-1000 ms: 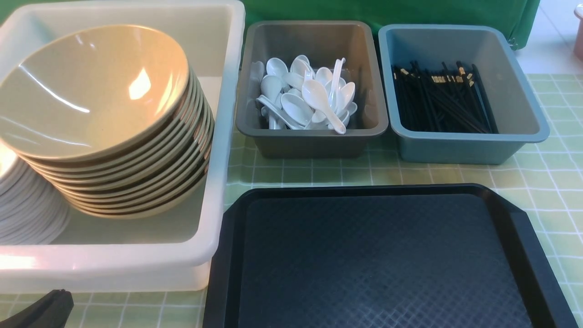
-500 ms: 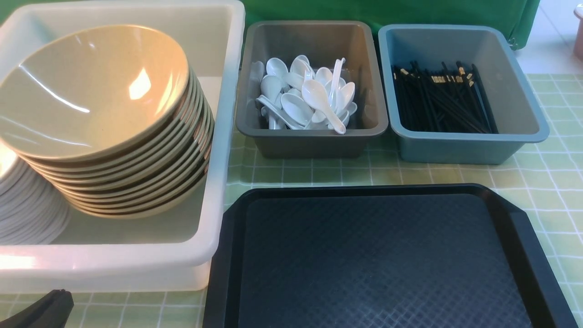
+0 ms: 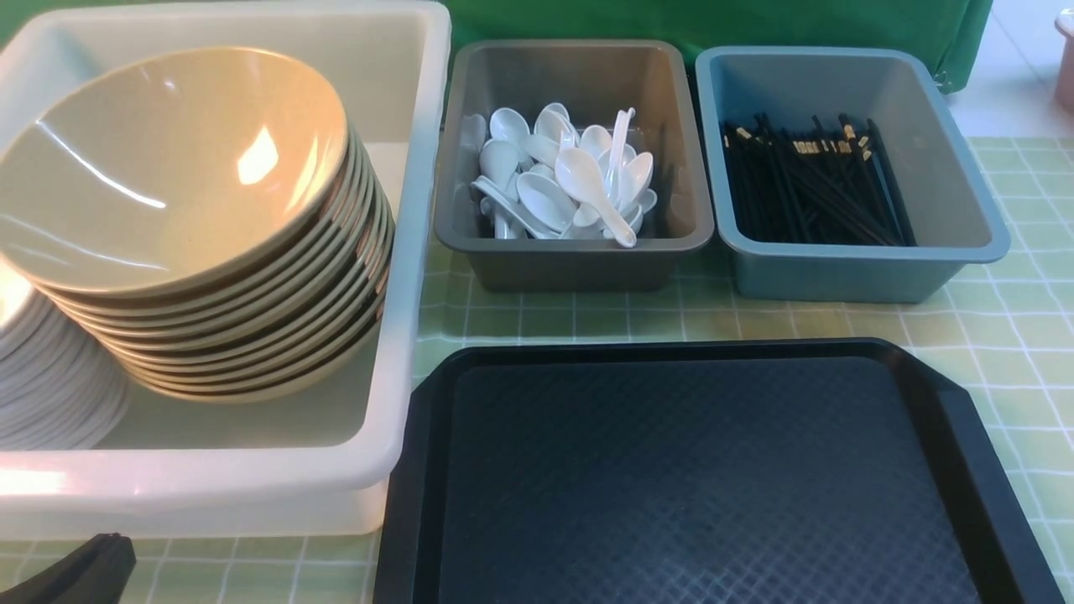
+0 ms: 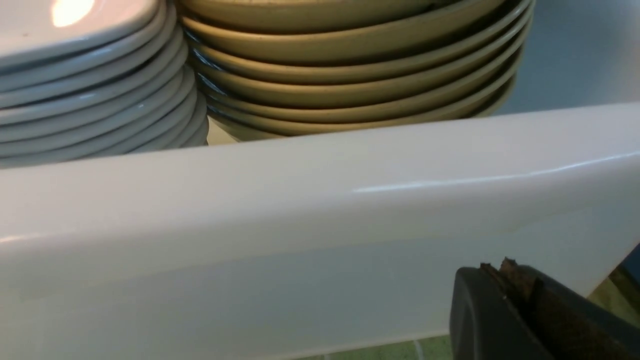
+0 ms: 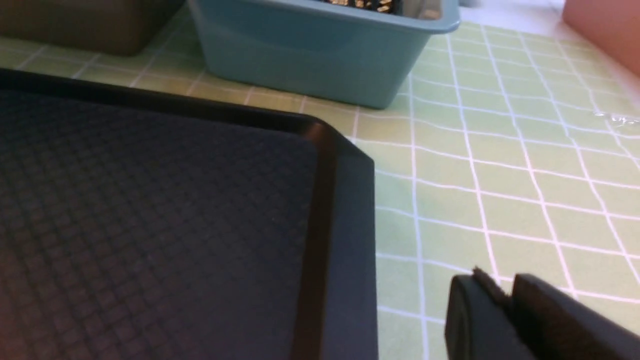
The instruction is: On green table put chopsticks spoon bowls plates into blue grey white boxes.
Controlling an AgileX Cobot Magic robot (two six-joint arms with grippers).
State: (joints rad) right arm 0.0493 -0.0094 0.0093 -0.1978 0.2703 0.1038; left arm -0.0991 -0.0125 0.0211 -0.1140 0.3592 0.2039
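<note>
Glossy mustard bowls (image 3: pixel 176 168) are nesting beside white plates (image 4: pixel 90 85) in our translucent tub (image 3: pixel 403 252). We are keeping both the left gripper (image 4: pixel 505 280) and the right gripper (image 5: pixel 502 295) pressed together, pinching nothing, the right one hanging over gridded green cloth (image 5: pixel 500 165).

White plates (image 4: pixel 85 90) sat stacked beside the tan bowls (image 4: pixel 350 75) behind the white box's rim (image 4: pixel 300 190). The left gripper (image 4: pixel 505 280) hung near its outer wall, fingers seemingly pressed together, above green table (image 4: pixel 380 350).

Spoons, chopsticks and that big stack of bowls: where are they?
spoons (image 3: pixel 579 180), front view, top spoon's scoop.
chopsticks (image 3: pixel 810 193), front view, middle of the bundle.
bowls (image 3: pixel 168 168), front view, inside of the top bowl.
</note>
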